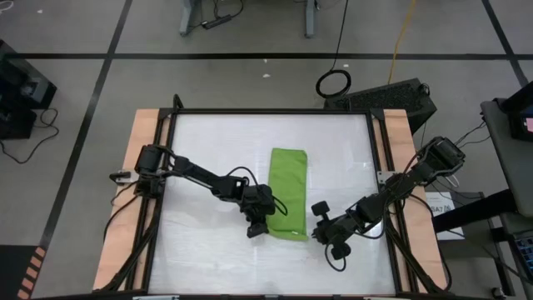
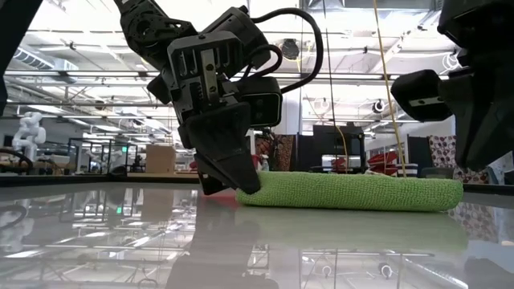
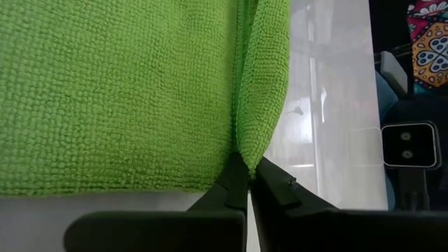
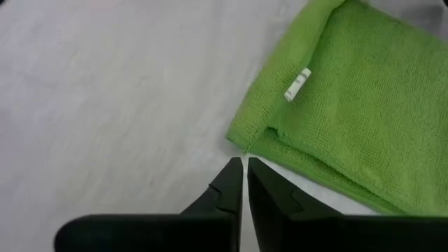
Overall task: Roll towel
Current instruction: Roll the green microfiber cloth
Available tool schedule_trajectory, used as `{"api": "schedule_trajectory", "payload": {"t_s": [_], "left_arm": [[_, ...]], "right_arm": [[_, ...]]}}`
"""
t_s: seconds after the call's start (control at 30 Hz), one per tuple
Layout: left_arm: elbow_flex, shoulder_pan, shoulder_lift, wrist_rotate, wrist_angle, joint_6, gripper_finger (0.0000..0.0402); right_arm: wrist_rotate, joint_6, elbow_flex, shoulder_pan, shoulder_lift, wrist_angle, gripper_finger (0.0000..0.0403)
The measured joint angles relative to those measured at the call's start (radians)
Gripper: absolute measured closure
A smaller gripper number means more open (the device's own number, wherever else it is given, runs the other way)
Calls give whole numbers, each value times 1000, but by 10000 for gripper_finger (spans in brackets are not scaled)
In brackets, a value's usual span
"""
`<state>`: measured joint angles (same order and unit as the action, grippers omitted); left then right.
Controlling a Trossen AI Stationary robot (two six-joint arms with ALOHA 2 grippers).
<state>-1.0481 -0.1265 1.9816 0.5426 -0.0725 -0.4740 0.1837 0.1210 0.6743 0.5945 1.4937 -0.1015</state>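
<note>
1. Left gripper [image 1: 257, 227] is down at the table, its fingers [image 3: 236, 183] pinched tight together on the folded edge of the towel [image 1: 288, 193] — the left wrist view shows the green cloth drawn right in between the tips.
2. From the low view, that left gripper [image 2: 241, 181] points steeply down, its tip on the near end of the towel [image 2: 353, 193], at the corner on the left arm's side.
3. Right gripper [image 1: 331, 242] sits just beside the towel's opposite near corner, jaws drawn narrow with nothing between them; its own wrist view shows the closed tips [image 4: 244, 170] a touch short of the cloth corner, not gripping it.
4. The towel lies folded into a long, narrow strip near the middle of the table [image 1: 208, 142], flat, several layers thick at the edges.
5. Long axis runs from the far side of the table toward the near side, nearly straight.
6. A small white tag [image 4: 297, 84] shows on the towel's top surface near the right gripper's corner.
</note>
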Motion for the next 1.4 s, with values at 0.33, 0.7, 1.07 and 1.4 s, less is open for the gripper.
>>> {"api": "schedule_trajectory", "payload": {"t_s": [0.33,0.7,1.07,1.4], "left_arm": [[0,0,0,5,2,-18,394],[0,0,0,5,7,-28,393],[0,2,0,4,0,-44,393],[0,2,0,4,-1,-45,393]], "right_arm": [[2,181,1,0,0,216,387],[-60,241,1,8,0,264,387],[190,-86,1,110,35,159,265],[469,-306,1,206,196,223,223]]}}
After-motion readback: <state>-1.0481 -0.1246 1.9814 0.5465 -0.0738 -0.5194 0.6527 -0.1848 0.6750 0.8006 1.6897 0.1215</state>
